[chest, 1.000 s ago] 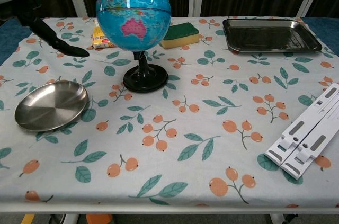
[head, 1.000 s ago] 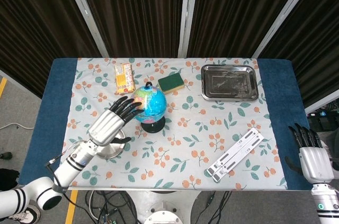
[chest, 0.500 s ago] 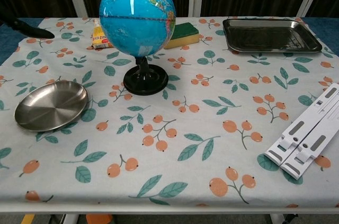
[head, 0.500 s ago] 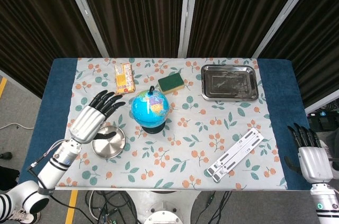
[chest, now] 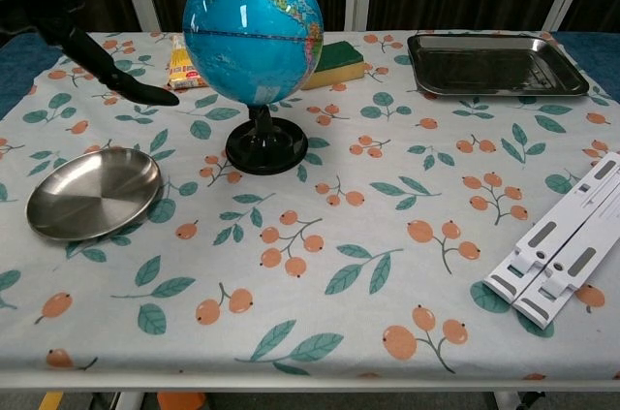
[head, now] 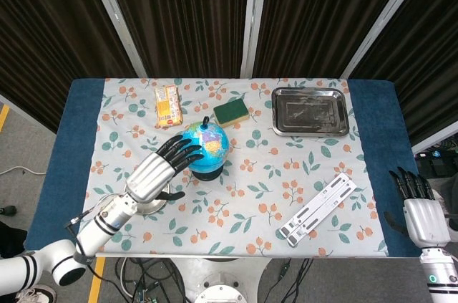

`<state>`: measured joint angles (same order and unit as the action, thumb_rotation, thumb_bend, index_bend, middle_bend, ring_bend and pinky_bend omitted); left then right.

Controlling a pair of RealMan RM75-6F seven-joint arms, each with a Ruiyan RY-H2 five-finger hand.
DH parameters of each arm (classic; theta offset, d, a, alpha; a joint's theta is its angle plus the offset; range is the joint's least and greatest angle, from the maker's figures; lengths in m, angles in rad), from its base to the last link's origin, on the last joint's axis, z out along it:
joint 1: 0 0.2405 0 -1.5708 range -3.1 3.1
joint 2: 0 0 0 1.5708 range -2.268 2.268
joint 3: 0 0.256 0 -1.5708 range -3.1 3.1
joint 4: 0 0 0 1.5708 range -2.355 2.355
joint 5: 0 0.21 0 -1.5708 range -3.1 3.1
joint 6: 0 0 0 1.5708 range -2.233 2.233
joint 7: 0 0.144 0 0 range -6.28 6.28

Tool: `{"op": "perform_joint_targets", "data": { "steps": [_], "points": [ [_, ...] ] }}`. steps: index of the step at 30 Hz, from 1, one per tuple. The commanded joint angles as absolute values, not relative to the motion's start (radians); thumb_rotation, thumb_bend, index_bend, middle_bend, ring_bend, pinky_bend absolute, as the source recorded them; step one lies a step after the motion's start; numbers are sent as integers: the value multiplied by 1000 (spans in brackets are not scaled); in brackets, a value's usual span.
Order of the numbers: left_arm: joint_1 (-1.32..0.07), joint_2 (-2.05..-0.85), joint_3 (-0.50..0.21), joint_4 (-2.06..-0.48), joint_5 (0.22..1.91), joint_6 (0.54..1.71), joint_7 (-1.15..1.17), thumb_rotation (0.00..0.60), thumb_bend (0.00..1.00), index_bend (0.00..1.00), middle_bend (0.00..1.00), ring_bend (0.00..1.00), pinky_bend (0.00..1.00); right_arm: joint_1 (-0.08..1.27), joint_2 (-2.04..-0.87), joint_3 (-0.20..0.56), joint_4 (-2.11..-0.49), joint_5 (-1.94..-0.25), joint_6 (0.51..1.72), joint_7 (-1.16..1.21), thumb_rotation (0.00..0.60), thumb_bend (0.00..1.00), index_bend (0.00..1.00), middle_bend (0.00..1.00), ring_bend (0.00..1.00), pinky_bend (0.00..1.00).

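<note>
While its fingers stayed spread, the left hand (head: 154,172) reached the blue globe (head: 203,142) at the centre left of the head view.

The dark fingertips (head: 187,151) lay against the globe's left side, apart from one another and wrapped around nothing, so the hand held no object; whether they pressed or only brushed the sphere could not be told. In the chest view the globe (chest: 254,29) stood upright on its black base (chest: 266,150) at the upper left, with a dark finger (chest: 136,91) just left of it. A steel bowl (chest: 93,193) sat on the table (head: 79,117) under the left wrist. The right hand (head: 420,213) hung at the lower right corner, off the table's edge, fingers extended and holding nothing, well apart from the white folding stand (head: 318,208).
</note>
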<state>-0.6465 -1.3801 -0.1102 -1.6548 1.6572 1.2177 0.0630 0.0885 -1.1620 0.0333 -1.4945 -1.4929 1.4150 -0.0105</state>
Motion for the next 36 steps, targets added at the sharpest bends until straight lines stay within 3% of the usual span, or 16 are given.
{"op": "perform_joint_targets", "data": {
  "steps": [1,17,31,36],
  "points": [
    [-651,-1387,-113,-1648,1649,1211,69,600,41,175,117,58,78,88,-1163,33,-1490,-1492,1415,-6,600,217,0,0,0,0],
    [-626,-1381,-95,-1637,1622,1229,63,600,41,175,117,105,83,90,-1167,33,-1486,-1490,1410,-7,600,217,0,0,0,0],
    [-520,-1280,-77,-1613,1568,1323,18,600,41,176,117,106,84,91,-1165,34,-1498,-1492,1413,-23,600,217,0,0,0,0],
    [-450,-1253,-42,-1593,1553,1373,37,600,40,175,117,105,84,91,-1162,32,-1507,-1497,1414,-27,600,217,0,0,0,0]
  ]
}}
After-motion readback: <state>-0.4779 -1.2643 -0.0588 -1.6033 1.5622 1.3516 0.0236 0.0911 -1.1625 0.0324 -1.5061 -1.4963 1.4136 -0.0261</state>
